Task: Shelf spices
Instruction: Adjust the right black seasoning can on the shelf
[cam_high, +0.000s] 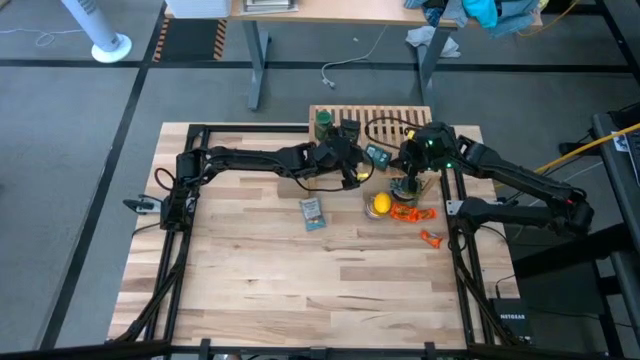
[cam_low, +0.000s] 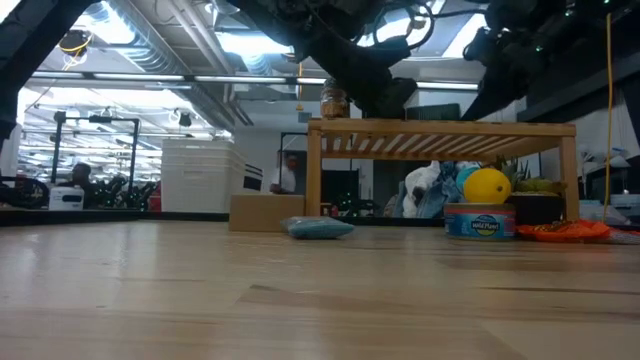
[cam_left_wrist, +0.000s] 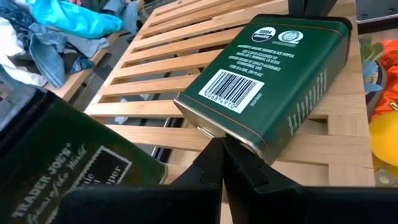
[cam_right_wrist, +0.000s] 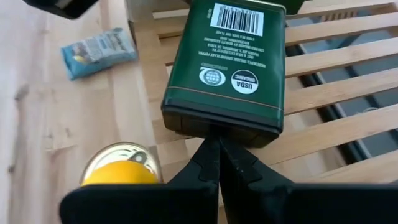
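Your left claw (cam_left_wrist: 219, 148) has its fingers pressed together and grips nothing. Its tip sits just at the near corner of the green tin (cam_left_wrist: 267, 81), a position that looks suited to nudging rather than lifting. Your right claw (cam_right_wrist: 217, 146) is likewise closed and empty, its tip at the tin's opposite end, so the tin lies between the two.

The tin is already on the shelf (cam_left_wrist: 186, 68), flat on its broad face and skewed across the slats. It is a smooth rectangular metal box with rounded edges and a printed barcode, and will likely slide easily on the bare pale wood.

A dark tin (cam_left_wrist: 68, 168) stands close by your left claw. In front of the shelf, a lemon (cam_right_wrist: 118, 175) and a flat packet (cam_right_wrist: 99, 48) rest on the bench (cam_right_wrist: 37, 124).
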